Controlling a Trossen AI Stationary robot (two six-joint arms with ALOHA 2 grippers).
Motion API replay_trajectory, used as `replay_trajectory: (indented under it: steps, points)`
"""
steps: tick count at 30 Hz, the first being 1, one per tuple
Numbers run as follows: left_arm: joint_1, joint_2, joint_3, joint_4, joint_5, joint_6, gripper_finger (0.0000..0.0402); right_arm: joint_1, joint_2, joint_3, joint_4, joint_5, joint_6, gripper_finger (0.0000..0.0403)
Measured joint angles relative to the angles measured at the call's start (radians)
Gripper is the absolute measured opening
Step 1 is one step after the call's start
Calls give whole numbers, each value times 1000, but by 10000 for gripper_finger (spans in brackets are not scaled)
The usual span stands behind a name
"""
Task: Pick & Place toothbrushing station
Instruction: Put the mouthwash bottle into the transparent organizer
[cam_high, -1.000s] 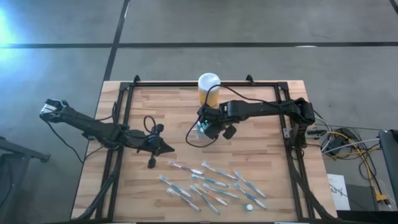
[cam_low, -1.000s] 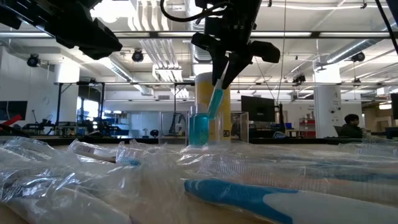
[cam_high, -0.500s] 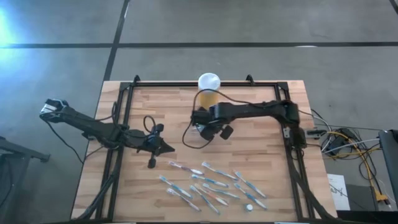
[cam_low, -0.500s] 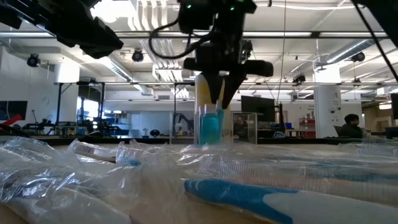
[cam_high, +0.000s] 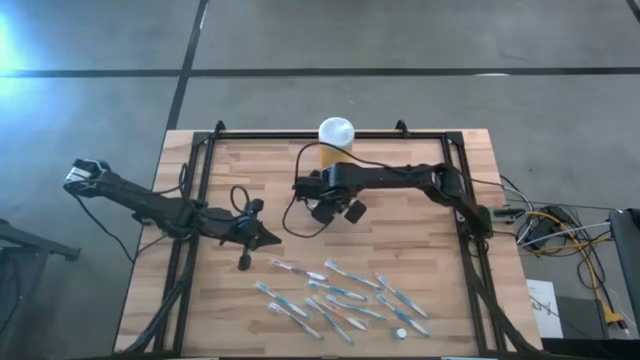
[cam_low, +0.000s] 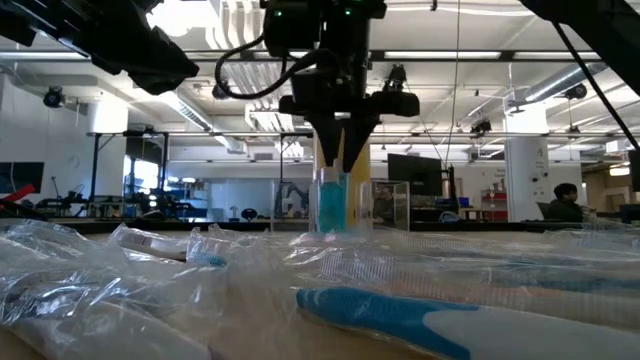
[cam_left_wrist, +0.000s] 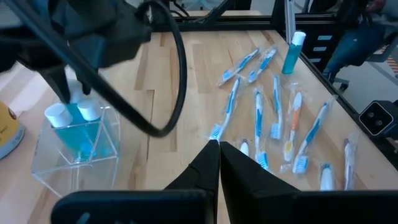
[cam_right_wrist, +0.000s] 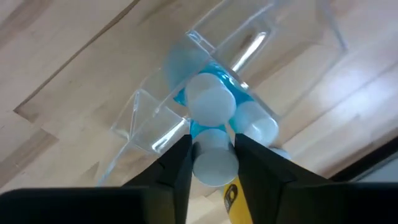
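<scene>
The left tool (cam_high: 268, 238) sat parked high over the bench (cam_high: 420, 250), fingers pressed together with nothing in them, well off to the side of the action. Nothing for it to do here as far as I could judge.

The right tool (cam_right_wrist: 211, 163) was right above the holder (cam_left_wrist: 74, 146), the little clear plastic box standing upright just in front of the yellow jar (cam_high: 335, 140). In the wrist view its fingers sat either side of a white-capped blue tube (cam_right_wrist: 213, 163), with two more capped tubes (cam_right_wrist: 211, 106) already standing in the holder directly below it. Whether the pads were gripping that cap or had just let go, I couldn't tell; the gap looked about cap-wide either way.

My read: this was the drop-in step for that tube. To do it well, I'd have kept the tool straight over the holder, opened only enough to free the cap, then lifted straight up so the fingers didn't drag the tube or tip the light box. The tubes were packed close, so any sideways nudge could have knocked one.

Further from the right tool, toward the near edge of the bench, lay the wrapped brushes (cam_high: 340, 295), scattered and not yet placed, plus one more tube (cam_left_wrist: 292, 53) standing beyond them.
</scene>
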Motion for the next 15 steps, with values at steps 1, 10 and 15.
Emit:
replay_trajectory:
  steps: [1,10,15]
  points:
    - [0,0,0,0,0,-3,16,-2,-5,0,2,0,1,124]
    - [0,0,0,3,0,-33,16,-25,-18,1,-2,18,27,188]
    - [0,0,0,4,0,-30,16,-35,-53,-1,-27,60,61,192]
